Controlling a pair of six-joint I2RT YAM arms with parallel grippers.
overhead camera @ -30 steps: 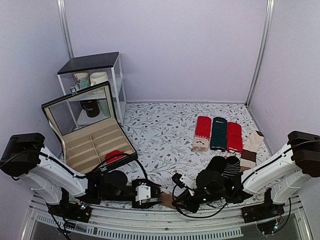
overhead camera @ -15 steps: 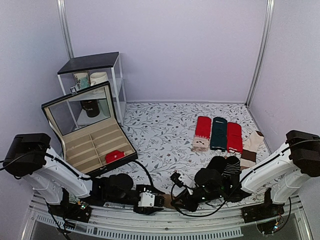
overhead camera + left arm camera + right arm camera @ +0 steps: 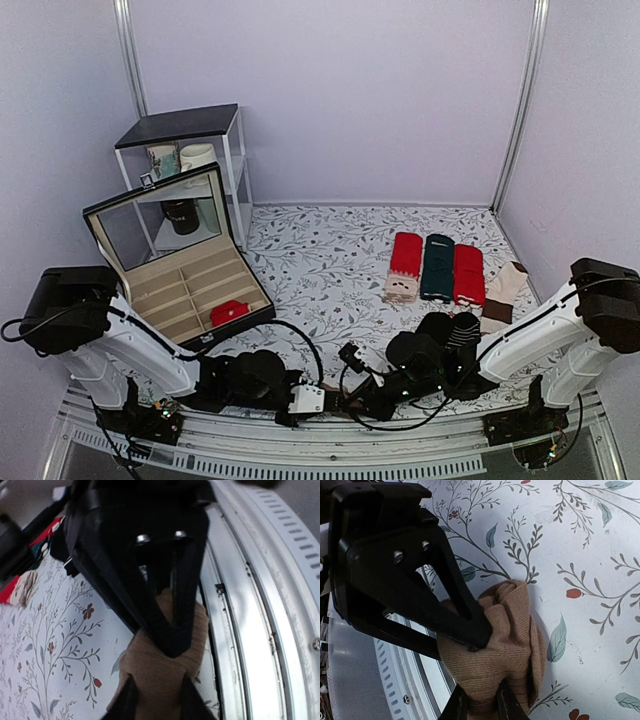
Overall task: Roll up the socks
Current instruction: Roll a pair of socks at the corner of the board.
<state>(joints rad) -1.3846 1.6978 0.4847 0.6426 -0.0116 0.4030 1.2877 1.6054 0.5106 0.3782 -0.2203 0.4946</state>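
Observation:
The brown socks (image 3: 336, 404) are a bunched brown wad at the table's near edge, between my two grippers. In the left wrist view my left gripper (image 3: 157, 686) is shut on the brown knit (image 3: 160, 672), with the right gripper's black fingers pressing in from above. In the right wrist view my right gripper (image 3: 481, 703) is shut on the wad (image 3: 507, 640), and the left gripper's fingers (image 3: 470, 625) pinch it from the upper left. In the top view the left gripper (image 3: 318, 402) and right gripper (image 3: 352, 403) almost touch, tip to tip.
The metal rail (image 3: 260, 610) runs right beside the wad. An open black box (image 3: 160, 285) at left holds a small red bundle (image 3: 230, 312). Red and dark green flat socks (image 3: 437, 266), a tan pair (image 3: 503, 295) and dark striped socks (image 3: 455, 330) lie at right. A shelf (image 3: 185, 150) stands at the back left.
The left arm has swung its gripper right and nearer the front edge. The right gripper has barely moved. The two grippers now meet on the wad, which shows less from above.

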